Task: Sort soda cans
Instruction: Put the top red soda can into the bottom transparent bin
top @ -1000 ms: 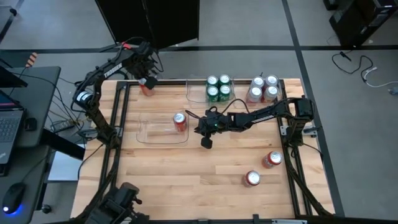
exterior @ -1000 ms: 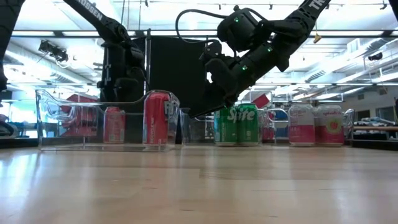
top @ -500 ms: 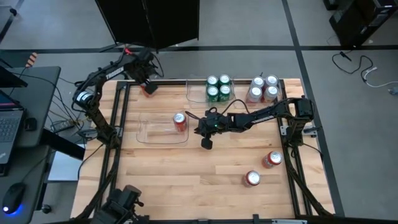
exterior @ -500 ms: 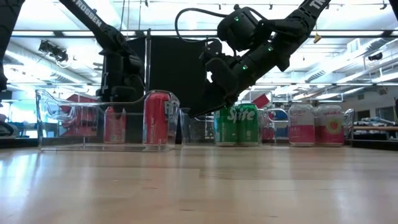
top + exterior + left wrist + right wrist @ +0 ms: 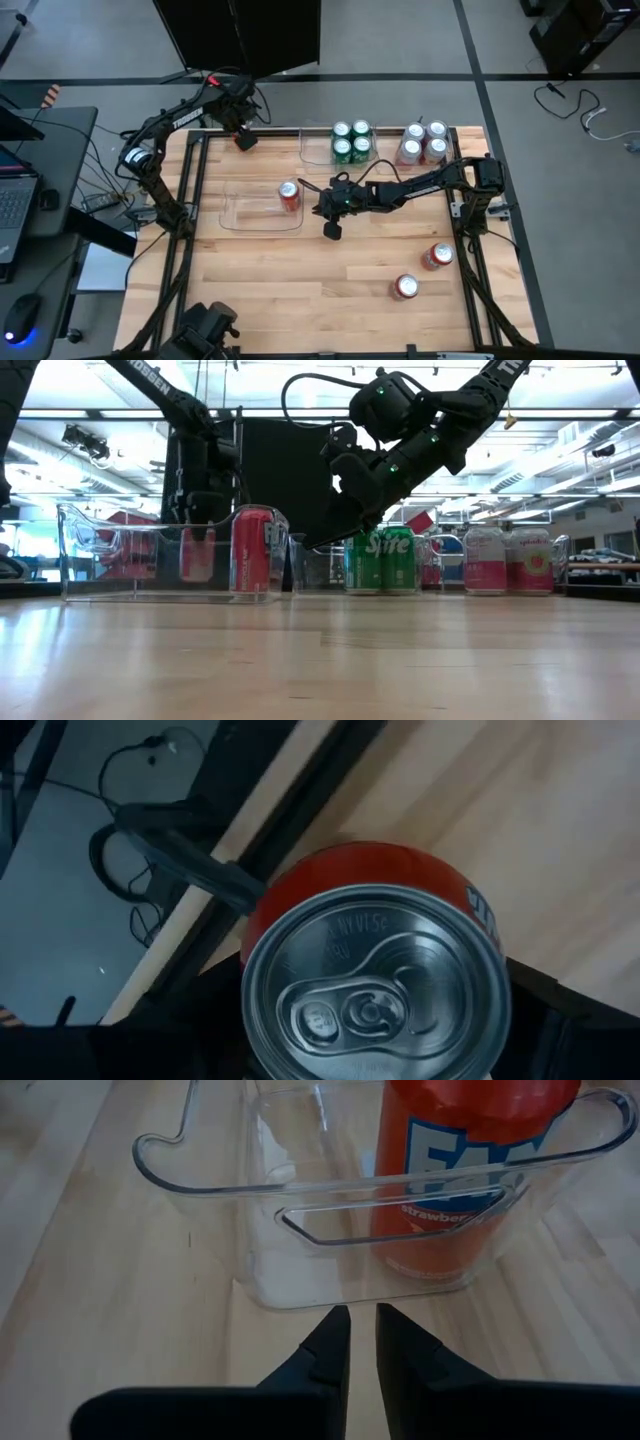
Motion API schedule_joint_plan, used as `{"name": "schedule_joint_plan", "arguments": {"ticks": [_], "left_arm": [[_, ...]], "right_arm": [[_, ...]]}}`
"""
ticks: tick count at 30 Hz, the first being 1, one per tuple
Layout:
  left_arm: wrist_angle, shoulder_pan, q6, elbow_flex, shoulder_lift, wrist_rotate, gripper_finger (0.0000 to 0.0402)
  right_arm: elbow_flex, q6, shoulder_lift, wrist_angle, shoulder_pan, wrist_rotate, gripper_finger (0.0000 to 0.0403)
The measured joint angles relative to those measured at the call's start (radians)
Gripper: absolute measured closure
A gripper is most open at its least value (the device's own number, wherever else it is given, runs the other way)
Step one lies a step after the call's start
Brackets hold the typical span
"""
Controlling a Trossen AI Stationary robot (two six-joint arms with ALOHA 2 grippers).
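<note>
At the table's far left corner my left gripper (image 5: 241, 131) points down over a red soda can (image 5: 243, 142) and is shut on it; the can's silver top (image 5: 375, 985) fills the left wrist view. My right gripper (image 5: 362, 1315) hangs shut with nothing in it, just right of a clear bin (image 5: 232, 212). Another red can (image 5: 289, 196) stands inside that bin. Two more red cans (image 5: 437, 256) (image 5: 405, 287) stand on the wood near the right edge. My left gripper pinches the red can's wall just below the top rim (image 5: 258, 935), one finger on each side. The fingers (image 5: 200, 1030) come from above, pointing down. The can stays upright, and in the low view its base (image 5: 197, 580) shows slightly above the tabletop.
At the far edge, several green cans (image 5: 350, 142) stand in one clear bin and several silver-white cans (image 5: 424, 143) in another. A dark frame rail (image 5: 190, 180) runs along the table's left side. Bare wood lies in the near half (image 5: 300, 290).
My left gripper has come down a little, moved slightly toward the table's right and closed on the red can. The can has shifted right with it and risen just off the wood, staying upright. My right arm has kept still.
</note>
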Motion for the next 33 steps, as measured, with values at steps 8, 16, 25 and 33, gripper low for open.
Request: {"name": "schedule_joint_plan", "arguments": {"ticks": [8,16,25,33], "left_arm": [[-0.234,-0.098,0.019,0.181,-0.002,0.05,0.011],[-0.361,-0.251,0.02,0.235,-0.065,0.06,0.011],[-0.368,-0.426,-0.075,0.143,-0.228,0.077,0.011],[-0.269,-0.629,-0.188,-0.011,-0.332,0.095,0.011]], "right_arm": [[0.0,-0.004,0.0,-0.008,0.0,0.0,0.0362],[0.0,-0.009,0.0,-0.008,0.0,0.0,0.0355],[0.0,-0.016,0.0,-0.007,0.0,0.0,0.0343],[0.0,-0.018,0.0,-0.007,0.0,0.0,0.0345]]}}
